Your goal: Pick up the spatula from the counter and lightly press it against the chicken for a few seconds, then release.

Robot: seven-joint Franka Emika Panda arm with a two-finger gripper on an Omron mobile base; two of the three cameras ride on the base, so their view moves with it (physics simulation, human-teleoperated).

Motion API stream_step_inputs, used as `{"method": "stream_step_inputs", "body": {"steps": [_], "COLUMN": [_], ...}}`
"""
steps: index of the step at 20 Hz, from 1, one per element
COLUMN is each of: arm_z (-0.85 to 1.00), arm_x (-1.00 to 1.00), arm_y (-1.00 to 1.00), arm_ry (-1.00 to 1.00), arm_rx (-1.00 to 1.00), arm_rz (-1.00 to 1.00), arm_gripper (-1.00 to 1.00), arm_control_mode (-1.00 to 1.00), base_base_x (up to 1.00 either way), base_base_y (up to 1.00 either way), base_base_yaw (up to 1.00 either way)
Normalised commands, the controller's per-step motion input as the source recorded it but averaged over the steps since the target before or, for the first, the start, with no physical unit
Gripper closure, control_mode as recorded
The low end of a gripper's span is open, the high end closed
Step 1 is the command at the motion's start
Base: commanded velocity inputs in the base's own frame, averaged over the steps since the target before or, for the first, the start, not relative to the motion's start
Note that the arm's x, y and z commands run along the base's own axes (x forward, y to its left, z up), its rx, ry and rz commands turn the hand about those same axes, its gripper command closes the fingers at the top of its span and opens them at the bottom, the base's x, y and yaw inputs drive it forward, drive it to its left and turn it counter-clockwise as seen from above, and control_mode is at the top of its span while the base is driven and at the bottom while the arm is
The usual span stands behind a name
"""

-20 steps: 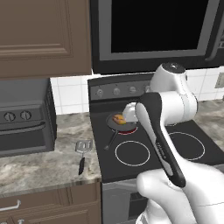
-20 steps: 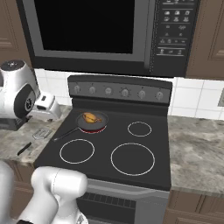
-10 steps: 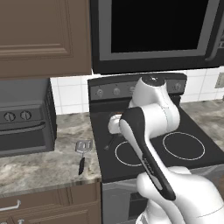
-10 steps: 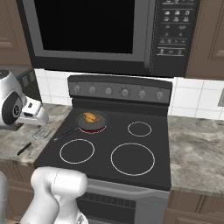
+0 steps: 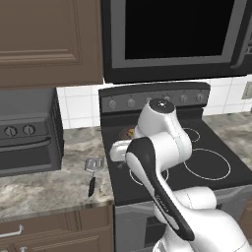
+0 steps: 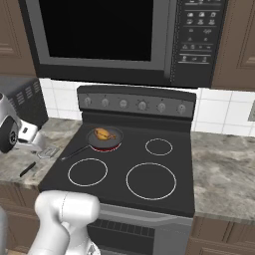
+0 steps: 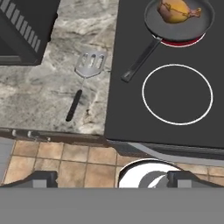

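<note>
Left base view: the spatula [image 5: 93, 171] lies flat on the counter [image 5: 44, 182], just beside the stove's [image 5: 216, 181] left edge. Its blade points toward the wall and its dark handle toward the front. A toaster oven [image 5: 27, 133] stands well to its left. The arm [image 5: 157, 157] rises in front of the stove and covers most of the pan, so that a scrap of the chicken [image 5: 128, 132] peeks out at the arm's left.

Right base view: here the pan [image 6: 105, 140] shows whole, on the back-left burner, which glows red. The chicken sits in it, and the pan's handle points front-left toward the counter. The spatula lies near the picture's left edge, and the robot's white hand hangs close by it. The fingers cannot be made out from this side.

Hand view: looking straight down, the spatula's blade is seen to be slotted. The tip of the pan's handle is near the blade but apart from it. The gripper [image 7: 113, 179] is spread wide with nothing between its tips, well clear of the spatula.
</note>
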Motion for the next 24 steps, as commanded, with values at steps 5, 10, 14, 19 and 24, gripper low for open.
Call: {"method": "stream_step_inputs", "body": {"steps": [5, 10, 14, 19, 24], "arm_z": [-0.02, -0.02, -0.2, -0.27, -0.13], "arm_x": [0.0, 0.0, 0.0, 0.02, 0.19], "arm_y": [0.35, 0.27, 0.26, 0.17, 0.02], "arm_ry": [0.0, 0.0, 0.0, 0.0, 0.0], "arm_rx": [0.06, 0.01, 0.0, 0.0, 0.0], "arm_rz": [0.01, 0.01, 0.0, 0.0, 0.0], "arm_gripper": [-1.0, -1.0, -1.0, -1.0, -1.0], "arm_control_mode": [-1.0, -1.0, -1.0, -1.0, -1.0], "base_base_x": [0.0, 0.0, 0.0, 0.0, 0.0], "base_base_y": [0.0, 0.0, 0.0, 0.0, 0.0], "base_base_yaw": [0.0, 0.0, 0.0, 0.0, 0.0]}}
